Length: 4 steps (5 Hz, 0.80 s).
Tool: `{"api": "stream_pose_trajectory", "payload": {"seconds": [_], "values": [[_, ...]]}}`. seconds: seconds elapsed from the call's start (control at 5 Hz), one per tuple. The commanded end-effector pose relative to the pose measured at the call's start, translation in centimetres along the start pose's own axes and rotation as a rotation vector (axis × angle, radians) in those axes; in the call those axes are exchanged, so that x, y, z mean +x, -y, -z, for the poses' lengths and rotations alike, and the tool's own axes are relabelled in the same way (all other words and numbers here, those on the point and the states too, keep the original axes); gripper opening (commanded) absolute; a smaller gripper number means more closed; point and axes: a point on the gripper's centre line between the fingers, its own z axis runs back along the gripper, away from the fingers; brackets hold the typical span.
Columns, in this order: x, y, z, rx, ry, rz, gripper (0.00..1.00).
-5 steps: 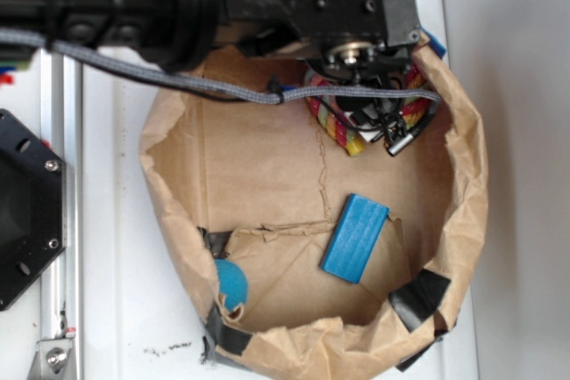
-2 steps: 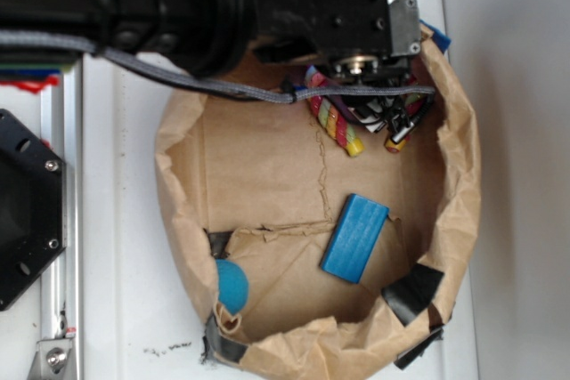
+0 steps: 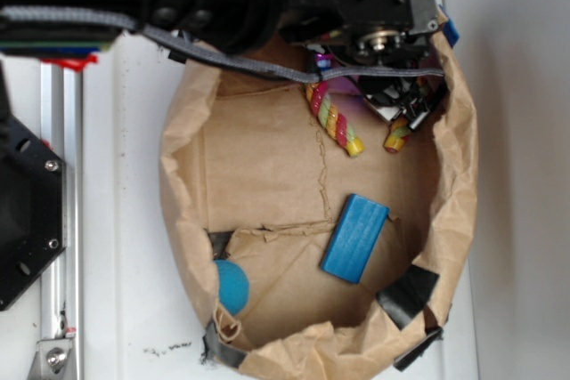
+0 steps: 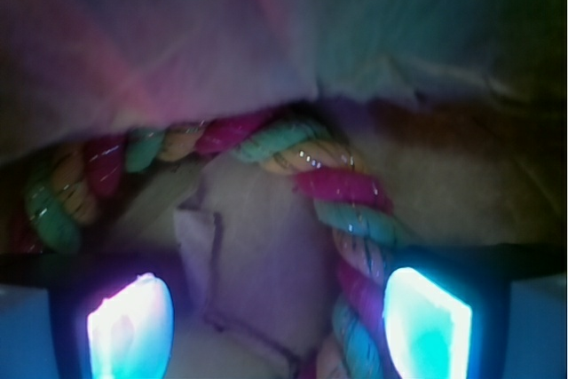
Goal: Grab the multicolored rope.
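The multicolored rope [image 3: 337, 124], twisted from red, yellow and green strands, lies at the back of the brown paper bag [image 3: 183, 175]. One yellow tip points down at the middle, and its other tip shows further right under the gripper [image 3: 394, 106]. In the wrist view the rope [image 4: 293, 153] arcs from the left across the top. It then runs down against the inner side of the right finger [image 4: 426, 326]. The left finger [image 4: 129, 326] stands far off, with bare bag floor between. The gripper [image 4: 277, 326] is open, straddling the rope's right limb.
A blue block [image 3: 354, 238] lies on the bag floor in front of the rope, and a blue ball [image 3: 232, 284] sits at the front left. The grey braided cable [image 3: 267, 64] crosses above the bag. Black tape [image 3: 407, 295] patches the rim. A metal rail [image 3: 62, 220] runs along the left.
The arm has moved toward the bag's back rim and slightly right. The rope stayed about where it was, its right tip still lying under the gripper. The bag's back wall has been pushed outward.
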Motion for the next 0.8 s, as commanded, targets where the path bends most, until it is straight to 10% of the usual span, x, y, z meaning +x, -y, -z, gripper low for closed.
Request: {"api": "stream_pose_trajectory", "payload": {"seconds": [0.0,0.6], "values": [[0.0,0.7,0.7,-0.033,-0.009,0.098,1.00],[-2.1,-0.8,-3.0,-0.094,0.013,0.059,1.00]]}}
